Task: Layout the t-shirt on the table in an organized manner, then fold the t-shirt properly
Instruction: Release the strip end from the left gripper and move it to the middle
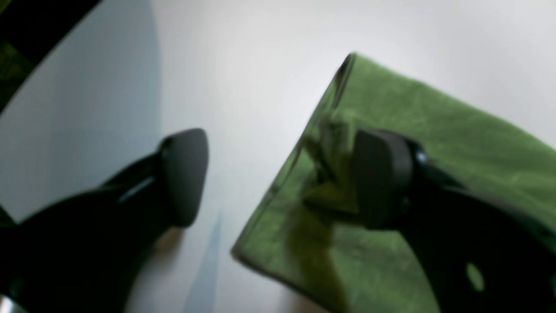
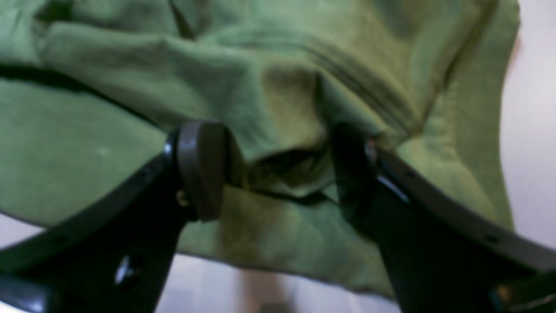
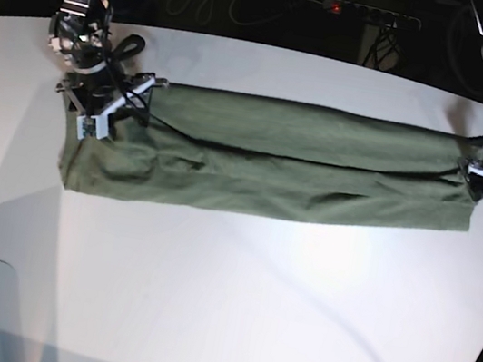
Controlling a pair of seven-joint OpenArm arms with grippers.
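In the left wrist view, the black left gripper is standing wide open, holding nothing; one finger is over the soft olive-green cotton t-shirt lying on the big smooth white table.

In the right wrist view, the black right gripper is gaping wide around a bunched fold, not pinching it.

In the base view, one shirt is lying folded in a long band between two arms.

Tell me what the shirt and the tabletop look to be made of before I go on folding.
The t-shirt: soft woven or knit fabric, likely cotton, matte olive green; it creases and bunches into folds between the fingers of the right gripper. The table: hard, smooth white surface, matte with a faint sheen, probably laminate or painted board; the exact material cannot be told.
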